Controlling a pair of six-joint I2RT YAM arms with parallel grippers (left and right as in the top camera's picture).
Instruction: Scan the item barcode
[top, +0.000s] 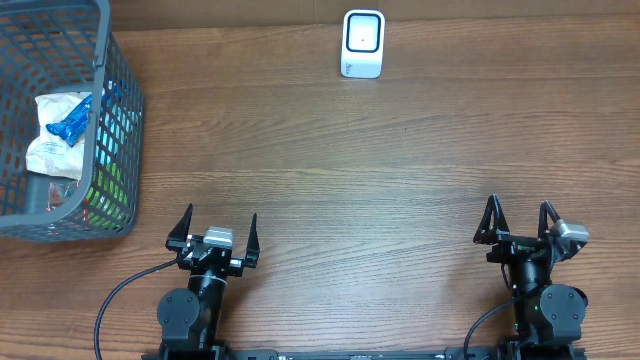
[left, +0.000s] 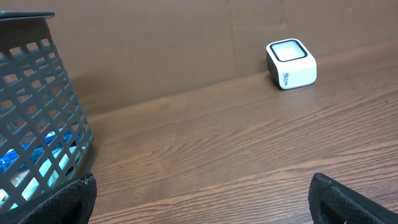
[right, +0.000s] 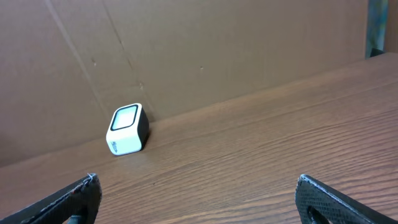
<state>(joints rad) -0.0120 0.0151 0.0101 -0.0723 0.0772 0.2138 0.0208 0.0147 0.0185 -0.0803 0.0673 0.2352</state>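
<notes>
A brown wooden bench (top: 400, 180) is backed by a cardboard wall (right: 217, 50). The left gripper (top: 220, 222) and right gripper (top: 518, 210) sit at the near edge, jaws spread fully wide, holding and touching nothing. Packaged items (top: 60, 125) lie inside a grey mesh basket (top: 122, 110), ahead and left of the left jaws. A white barcode scanner (top: 362, 43) stands well ahead, between the two sets of jaws, at the far edge. Open wood stretches between.

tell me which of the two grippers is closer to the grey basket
The left gripper: it sits just off the near corner of the grey basket, while the right gripper is far across the table, past the white scanner.
</notes>
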